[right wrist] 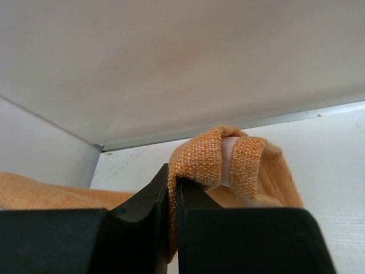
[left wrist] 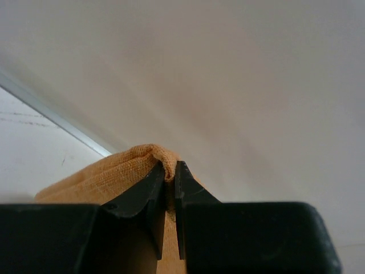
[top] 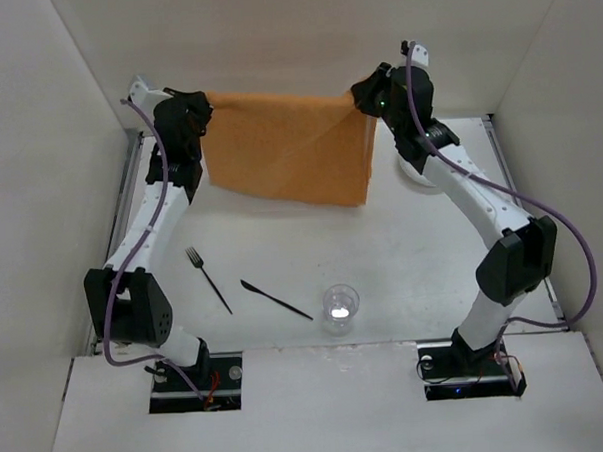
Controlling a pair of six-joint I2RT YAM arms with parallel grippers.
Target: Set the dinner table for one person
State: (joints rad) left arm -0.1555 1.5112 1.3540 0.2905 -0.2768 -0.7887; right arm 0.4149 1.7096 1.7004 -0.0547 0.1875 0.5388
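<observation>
— Starting with the left end effector (left wrist: pixel 170 171): released or clenched?

— Found clenched on one top corner of the orange cloth (top: pixel 288 151), with fabric bunched over the tips in the left wrist view. Logged the right end effector (right wrist: pixel 173 178) likewise pinched shut on the other top corner, with a fold curled above it.

— Noted the cloth's position?

— Recorded stretched between the two, hanging as a sheet near the far wall (top: pixel 303 36), lower edge slanting down toward the right side. Could not tell about contact between that edge and the surface (top: pixel 383 247).

— Checked the surface itself?

— Saw white, matte, metal-railed at the edges, lying below both arms and filling the walled bay. Counted three items on its near part: black fork (top: pixel 208 279) leftmost, black knife (top: pixel 275 299) just beside yet apart, clear glass (top: pixel 340 307) upright near the knife's right tip. Could not confirm contact between glass and knife.
</observation>
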